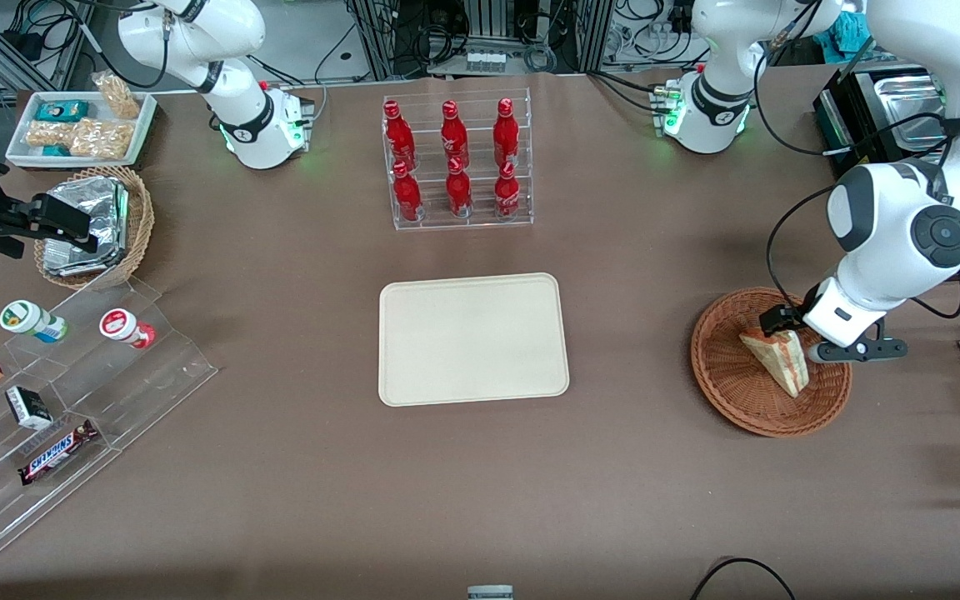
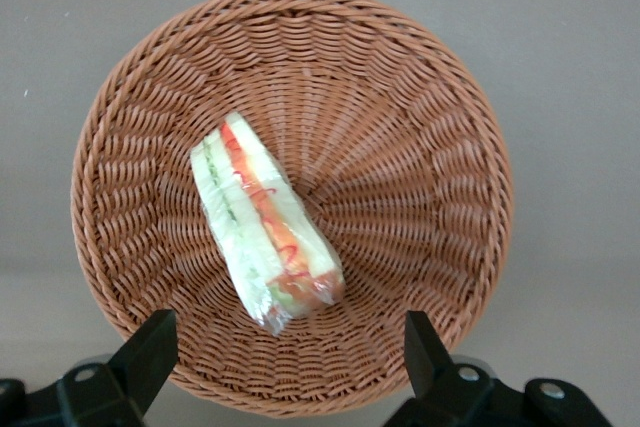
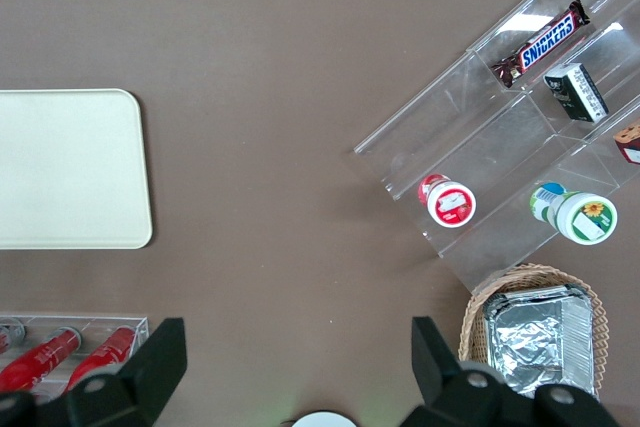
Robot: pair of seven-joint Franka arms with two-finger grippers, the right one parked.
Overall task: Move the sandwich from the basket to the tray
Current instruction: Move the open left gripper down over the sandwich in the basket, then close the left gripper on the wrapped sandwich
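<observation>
The sandwich [image 1: 781,360] [image 2: 263,222], a clear-wrapped wedge with red and green filling, lies in the reddish-brown wicker basket [image 1: 726,392] [image 2: 420,157] toward the working arm's end of the table. My left gripper [image 1: 782,321] [image 2: 288,349] hangs just above the basket, over the part of its rim farther from the front camera. It is open, with the black fingers [image 2: 150,352] spread wide and nothing between them; the sandwich's blunt end lies a little ahead of the gap. The cream tray [image 1: 472,337] [image 3: 70,167] sits bare at the table's middle.
A clear rack of red bottles [image 1: 457,162] stands farther from the front camera than the tray. Toward the parked arm's end are a stepped acrylic shelf of snacks [image 1: 72,392], a light-tan basket of foil packets [image 1: 97,225] and a white bin [image 1: 80,125].
</observation>
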